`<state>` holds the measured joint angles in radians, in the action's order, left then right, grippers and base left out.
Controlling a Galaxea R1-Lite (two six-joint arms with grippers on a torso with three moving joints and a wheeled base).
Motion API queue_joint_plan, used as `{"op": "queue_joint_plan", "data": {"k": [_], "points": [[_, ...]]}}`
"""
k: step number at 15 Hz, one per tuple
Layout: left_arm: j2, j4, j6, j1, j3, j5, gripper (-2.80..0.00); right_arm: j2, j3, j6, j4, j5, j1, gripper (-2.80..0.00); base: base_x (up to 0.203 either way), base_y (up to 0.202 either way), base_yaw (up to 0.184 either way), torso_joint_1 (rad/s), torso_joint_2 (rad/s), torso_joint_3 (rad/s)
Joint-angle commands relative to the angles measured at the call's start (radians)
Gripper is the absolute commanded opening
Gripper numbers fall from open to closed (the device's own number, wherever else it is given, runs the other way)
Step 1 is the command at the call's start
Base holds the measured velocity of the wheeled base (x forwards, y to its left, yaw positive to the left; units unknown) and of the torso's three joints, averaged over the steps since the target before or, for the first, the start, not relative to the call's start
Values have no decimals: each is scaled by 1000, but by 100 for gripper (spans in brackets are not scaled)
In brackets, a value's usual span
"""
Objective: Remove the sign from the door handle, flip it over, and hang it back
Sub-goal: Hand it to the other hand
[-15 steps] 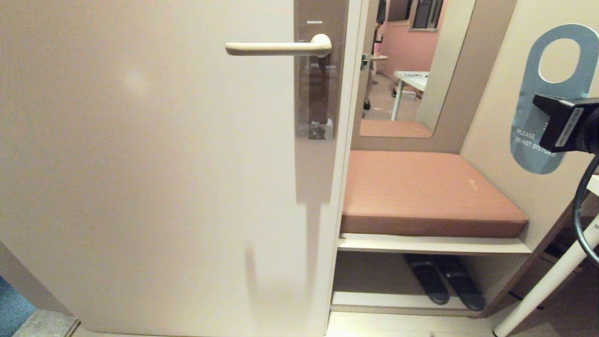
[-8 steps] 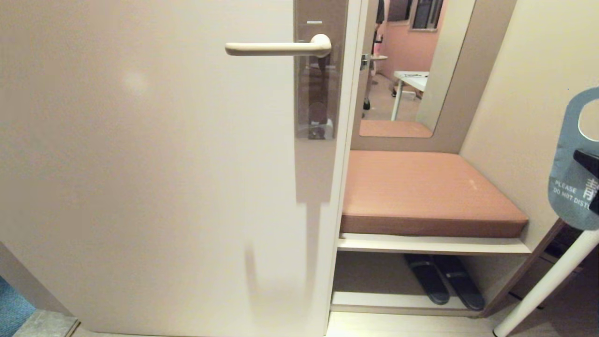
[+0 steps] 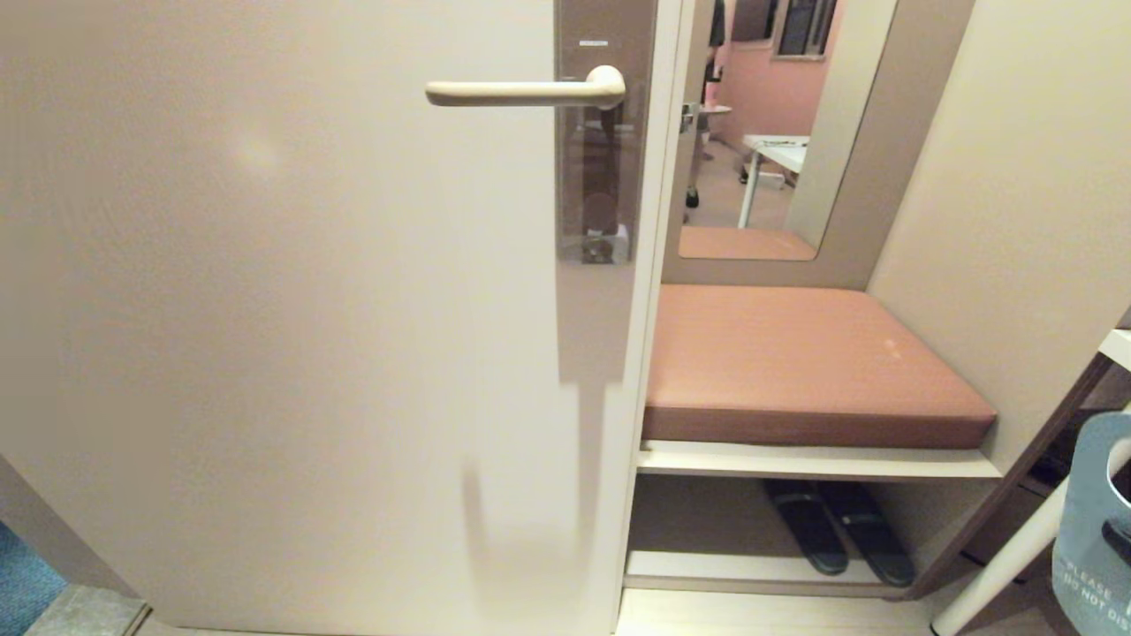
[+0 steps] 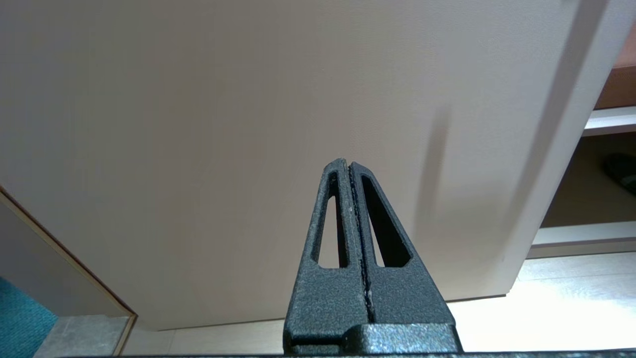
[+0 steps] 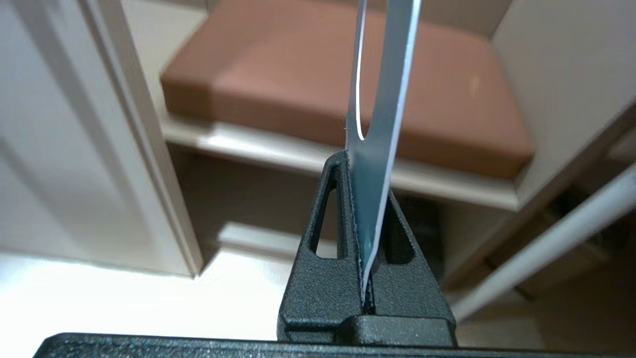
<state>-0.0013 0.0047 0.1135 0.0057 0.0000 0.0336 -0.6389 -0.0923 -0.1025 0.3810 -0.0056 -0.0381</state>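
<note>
Right gripper (image 5: 365,174) pinches sign (image 5: 380,99).

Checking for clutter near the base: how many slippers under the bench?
2: a dark pair on the low shelf under the cushioned bench, left slipper and right slipper side by side. Nothing else visible there.

**Left tool closed in front of the door**

The left tool (image 4: 350,166) pointed at the plain beige door (image 4: 223,124), its two black fingers (image 4: 330,223) pressed together with nothing between them. Below the door was pale floor (image 4: 571,293), at one side a shelf (image 4: 608,119), at the other teal carpet (image 4: 20,318).
</note>
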Motion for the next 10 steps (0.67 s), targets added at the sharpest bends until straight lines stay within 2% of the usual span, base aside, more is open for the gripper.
{"op": "queue_joint_plan", "data": {"k": [1, 5, 10], "points": [[1, 0, 2, 0, 0, 0, -280, 139, 81, 0, -7, 5, 5, -280, 0, 0, 0, 0, 0, 0], [1, 0, 1, 0, 0, 0, -280, 300, 92, 5, -201, 58, 6, -280, 0, 0, 0, 0, 0, 0], [1, 0, 0, 0, 0, 0, -280, 447, 92, 2, -318, 38, 5, -280, 0, 0, 0, 0, 0, 0]]}}
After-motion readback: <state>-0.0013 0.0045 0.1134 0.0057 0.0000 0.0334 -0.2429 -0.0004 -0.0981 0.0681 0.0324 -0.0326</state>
